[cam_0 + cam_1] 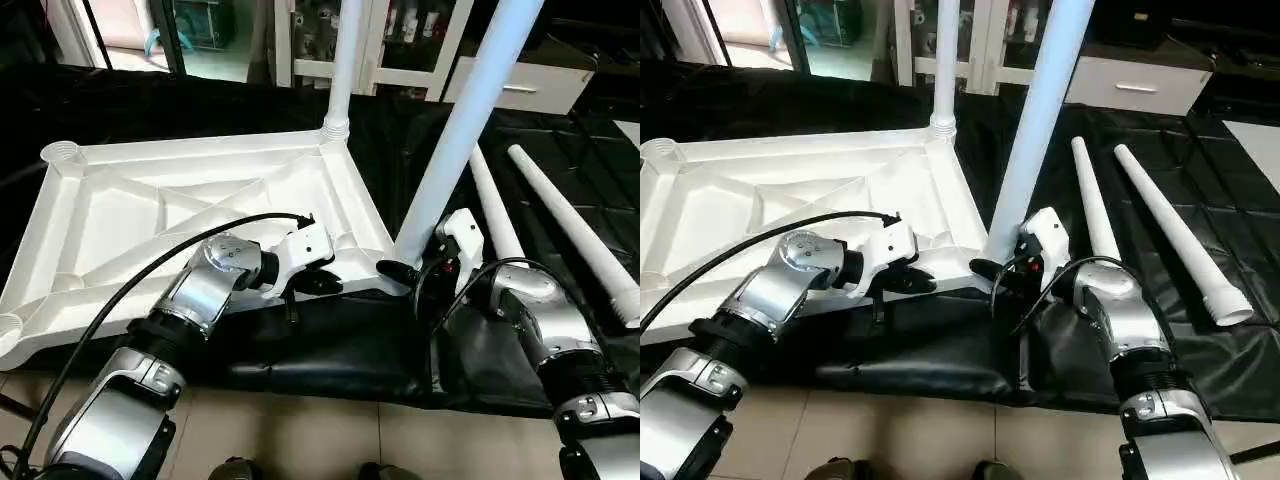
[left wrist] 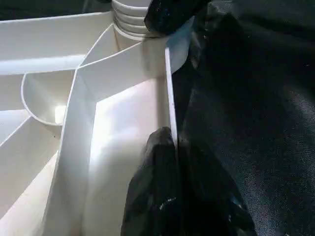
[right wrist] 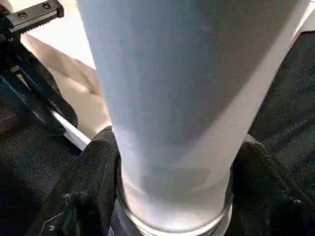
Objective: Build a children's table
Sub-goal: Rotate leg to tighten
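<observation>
The children's table top (image 1: 180, 200) lies upside down on the black sheet, ribs up. One white leg (image 1: 343, 70) stands in its far right corner socket. A second leg (image 1: 460, 120) stands tilted at the near right corner. My right gripper (image 1: 400, 270) is closed round this leg's base, and in the right wrist view a black finger (image 3: 93, 167) presses on each side of the tube (image 3: 172, 98). My left gripper (image 1: 318, 282) is shut on the top's near rim (image 2: 169, 88), just left of that corner. Two more legs (image 1: 495, 205) (image 1: 570, 215) lie on the sheet to the right.
The black-sheeted work table (image 1: 330, 350) ends just in front of my forearms, with tiled floor below. White cabinets (image 1: 520, 80) stand behind the table. A black cable (image 1: 150, 270) loops from my left arm over the table top.
</observation>
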